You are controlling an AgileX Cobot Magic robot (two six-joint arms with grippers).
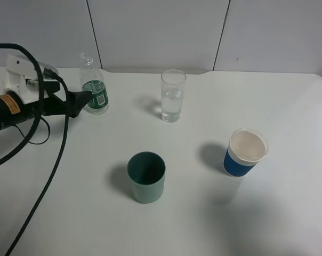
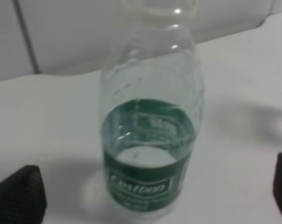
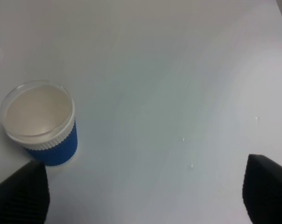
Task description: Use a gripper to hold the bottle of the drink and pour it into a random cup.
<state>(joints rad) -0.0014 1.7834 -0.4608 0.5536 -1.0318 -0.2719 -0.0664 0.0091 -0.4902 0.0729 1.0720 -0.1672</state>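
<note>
- A short teal-green plastic cup (image 1: 146, 177) stands upright on the white surface (image 1: 289, 213), near the front of the scene, its dark inside visible from above.
- A blue paper cup with a white rim (image 1: 247, 152) stands upright to the right of the teal one and well apart from it; its inside looks pale, and the wall below the rim is ribbed.
- Grey-white wall panels (image 1: 161, 32) with dark vertical seams rise behind the surface.
</note>
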